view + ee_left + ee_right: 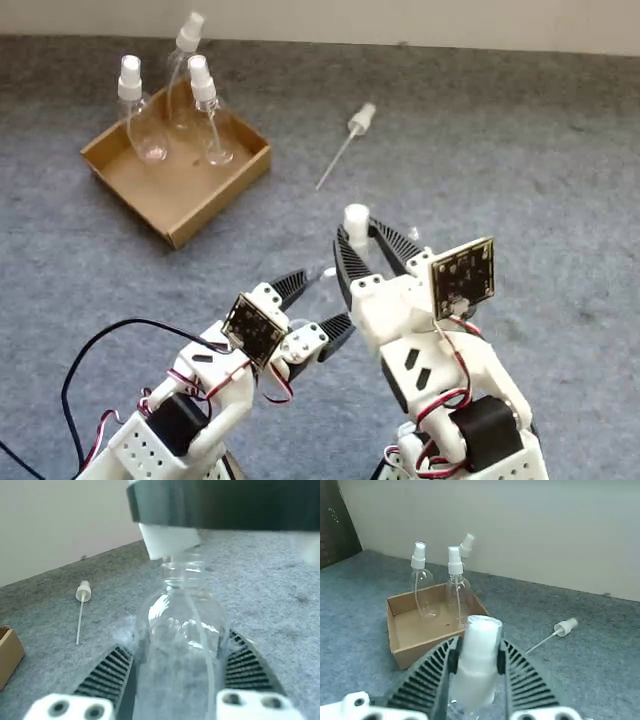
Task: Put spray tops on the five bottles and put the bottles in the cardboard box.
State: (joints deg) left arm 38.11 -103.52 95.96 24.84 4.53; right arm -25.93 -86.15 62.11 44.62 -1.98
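White printed shells clad both arms (425, 365), around black servo blocks (485, 430). The left pincer (325, 298) and right pincer (358, 228) have black ribbed fingers (352, 262) (white bases, round screw holes). Dark circuit boards (462, 278) sit on the wrists; red and white wires (450, 395) loop, and a black cable (90, 350) trails.

The bottle (180, 630) is clear, glossy plastic with bright reflections. The spray top (479, 650) is smooth white plastic. On the left gripper (176, 644) the fingers (105, 675) are ribbed matt black plastic. The cardboard box (222, 200) is matt brown, and the table (520, 150) wears rough grey carpet-like cloth.
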